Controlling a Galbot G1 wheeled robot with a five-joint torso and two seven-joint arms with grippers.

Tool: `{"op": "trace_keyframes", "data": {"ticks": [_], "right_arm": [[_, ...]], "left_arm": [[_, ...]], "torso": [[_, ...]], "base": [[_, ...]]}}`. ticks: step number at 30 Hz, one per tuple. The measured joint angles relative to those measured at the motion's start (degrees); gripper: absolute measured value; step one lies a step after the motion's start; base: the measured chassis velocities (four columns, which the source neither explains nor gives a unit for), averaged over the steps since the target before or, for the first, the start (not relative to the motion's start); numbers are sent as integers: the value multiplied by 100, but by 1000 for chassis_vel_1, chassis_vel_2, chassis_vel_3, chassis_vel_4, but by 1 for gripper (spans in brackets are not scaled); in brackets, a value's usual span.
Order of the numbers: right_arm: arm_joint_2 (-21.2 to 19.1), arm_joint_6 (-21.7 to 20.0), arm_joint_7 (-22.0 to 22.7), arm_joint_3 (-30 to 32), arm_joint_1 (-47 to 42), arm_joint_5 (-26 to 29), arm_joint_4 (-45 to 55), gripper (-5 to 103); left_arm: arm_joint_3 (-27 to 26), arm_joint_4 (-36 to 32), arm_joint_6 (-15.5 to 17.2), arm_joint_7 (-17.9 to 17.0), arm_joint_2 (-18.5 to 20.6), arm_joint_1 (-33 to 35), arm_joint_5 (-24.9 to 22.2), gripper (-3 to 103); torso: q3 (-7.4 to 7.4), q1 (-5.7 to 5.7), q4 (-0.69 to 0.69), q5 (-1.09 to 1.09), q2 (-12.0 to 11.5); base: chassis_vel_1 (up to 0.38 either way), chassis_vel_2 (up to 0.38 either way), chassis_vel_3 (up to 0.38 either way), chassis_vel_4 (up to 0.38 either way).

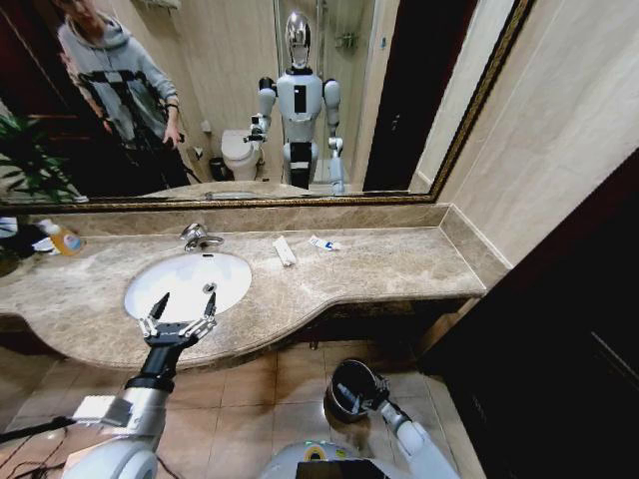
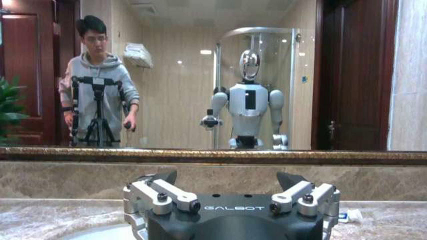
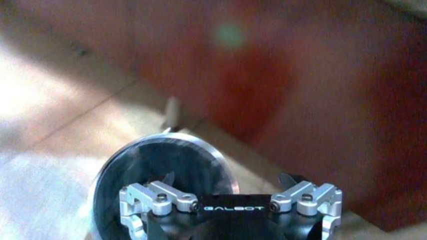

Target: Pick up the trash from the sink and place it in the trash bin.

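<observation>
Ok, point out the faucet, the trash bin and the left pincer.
faucet (image 1: 197,238), head view, on its chrome body behind the basin.
trash bin (image 1: 348,384), head view, on its dark inside, low on the floor.
left pincer (image 1: 183,303), head view, midway between its open fingertips above the basin.

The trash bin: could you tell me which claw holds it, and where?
The right claw grips the trash bin at its rim; the left claw is open, empty.
</observation>
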Motion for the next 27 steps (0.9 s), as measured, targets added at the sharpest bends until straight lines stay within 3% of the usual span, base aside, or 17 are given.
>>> {"op": "trace_keyframes", "data": {"ticks": [1,2,5,7,9,14,27], "right_arm": [[-113,-22,95,76,-164,548,331,100],[-113,-22,95,76,-164,548,331,100],[-212,-101,205,330,-499,1489,1036,100],[-228,-164,199,435,-653,1784,1350,100],[-242,-143,-17,767,-1000,2420,2086,100],[-180,-11,-236,1549,-1552,2712,3260,100],[174,-149,-390,1873,-2452,3188,5040,100]], "left_arm": [[0,0,0,0,0,0,0,100],[0,0,0,0,0,0,0,100],[0,0,0,0,0,0,0,100],[0,0,0,0,0,0,0,100],[0,0,0,0,0,0,0,100],[0,0,0,0,0,0,0,100],[0,0,0,0,0,0,0,100]], "torso": [[0,0,0,-3,0],[0,0,0,-3,0],[0,0,0,1,0],[0,0,0,1,0],[0,0,0,-1,0],[0,0,0,-4,0],[0,-1,0,-1,0]], "base": [[0,0,0,0],[0,0,0,0],[0,0,0,0],[0,0,0,0],[0,0,0,0],[0,0,0,0],[0,0,0,0]]}}
